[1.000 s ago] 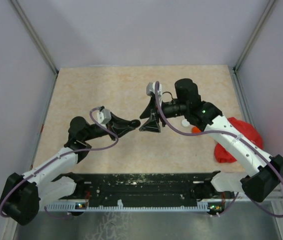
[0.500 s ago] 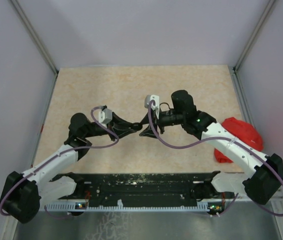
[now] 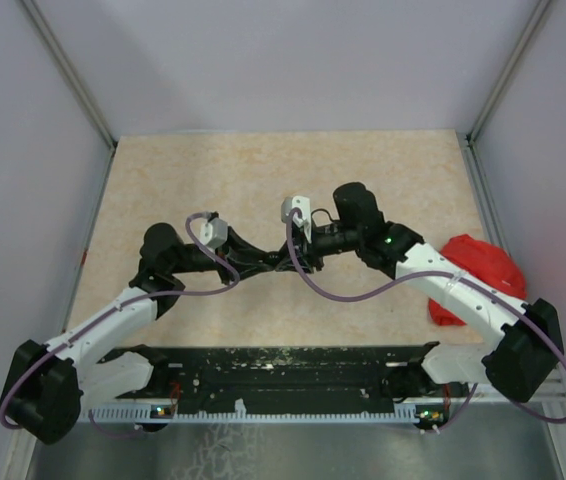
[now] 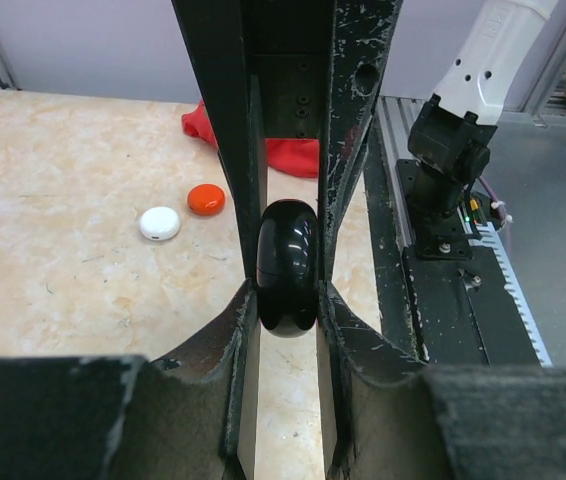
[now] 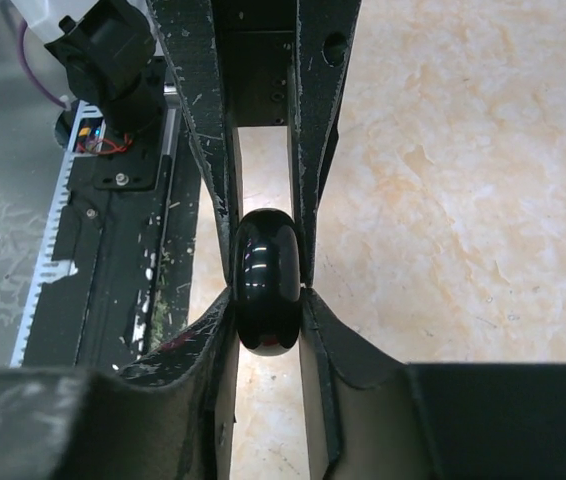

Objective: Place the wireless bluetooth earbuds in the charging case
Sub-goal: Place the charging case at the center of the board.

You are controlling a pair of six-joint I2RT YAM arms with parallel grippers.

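Observation:
A glossy black round charging case (image 4: 286,262) hangs above the table, pinched from two sides. My left gripper (image 4: 285,300) is shut on its near end, and my right gripper's fingers (image 4: 225,150) clamp it from the far side. In the right wrist view the same case (image 5: 266,280) sits between my right gripper (image 5: 266,300) and the left gripper's fingers (image 5: 315,130). From above, the left gripper (image 3: 266,263) and right gripper (image 3: 295,258) meet tip to tip at mid table, hiding the case. No earbuds show in any view.
A white round case (image 4: 159,223) and a red-orange round case (image 4: 206,199) lie on the beige table (image 3: 213,180), hidden by the right arm from above. A red cloth lump (image 3: 478,272) lies at the right edge. A black rail (image 3: 283,372) runs along the near edge.
The right gripper came left and down from an open stance and closed round the case held by the left gripper. The left gripper edged slightly toward the near edge. The two grippers now meet.

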